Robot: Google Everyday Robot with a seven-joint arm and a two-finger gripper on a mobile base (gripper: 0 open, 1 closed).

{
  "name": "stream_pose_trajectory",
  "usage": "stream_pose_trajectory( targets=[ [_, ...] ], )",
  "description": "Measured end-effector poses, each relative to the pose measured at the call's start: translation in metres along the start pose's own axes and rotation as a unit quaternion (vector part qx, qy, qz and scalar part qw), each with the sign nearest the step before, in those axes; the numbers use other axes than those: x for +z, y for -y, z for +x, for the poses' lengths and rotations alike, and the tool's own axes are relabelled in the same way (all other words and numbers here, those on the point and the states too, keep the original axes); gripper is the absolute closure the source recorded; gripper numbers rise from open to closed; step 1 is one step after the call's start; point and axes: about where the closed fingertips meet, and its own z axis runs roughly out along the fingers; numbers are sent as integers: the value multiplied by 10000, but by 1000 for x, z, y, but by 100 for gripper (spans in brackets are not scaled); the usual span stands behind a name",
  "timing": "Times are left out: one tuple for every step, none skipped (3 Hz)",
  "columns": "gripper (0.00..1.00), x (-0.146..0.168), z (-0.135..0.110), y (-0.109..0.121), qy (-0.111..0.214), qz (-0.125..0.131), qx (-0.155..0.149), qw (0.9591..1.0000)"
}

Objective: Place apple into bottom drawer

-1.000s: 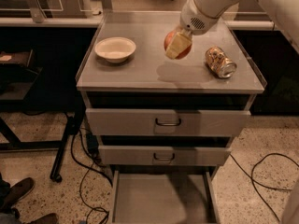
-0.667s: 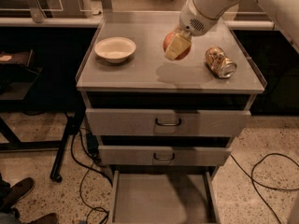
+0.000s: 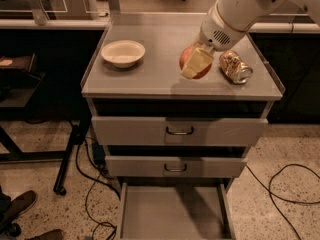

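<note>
My gripper [image 3: 196, 64] hangs from the white arm above the right half of the cabinet top and is shut on the red-orange apple [image 3: 188, 57]. One cream finger [image 3: 198, 63] lies across the apple's front. The apple is held off the top; its shadow falls below it. The bottom drawer [image 3: 172, 215] is pulled out at the cabinet's foot, its flat grey floor bare. The apple is well above and behind the open drawer.
A white bowl [image 3: 123, 52] sits on the left of the cabinet top [image 3: 150, 79]. A crushed gold-brown can [image 3: 235, 66] lies right of the apple. Two upper drawers [image 3: 179, 130] with dark handles are partly out. Cables run on the floor [image 3: 285, 184]; a table leg [image 3: 70, 154] stands left.
The gripper with the apple has moved slightly toward the cabinet's front edge. Bowl, can and drawers have not moved.
</note>
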Motion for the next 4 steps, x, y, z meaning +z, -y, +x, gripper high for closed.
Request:
stream_pose_trajectory(
  targets=[
    [100,0,21,-64,-194,-504,246,9982],
    [100,2,21,-66,-210,-499,274,9982],
    [100,38,40,-110,-149,-899,712,9933],
    [100,87,60,-161,-31,-1289,1215,9842]
  ],
)
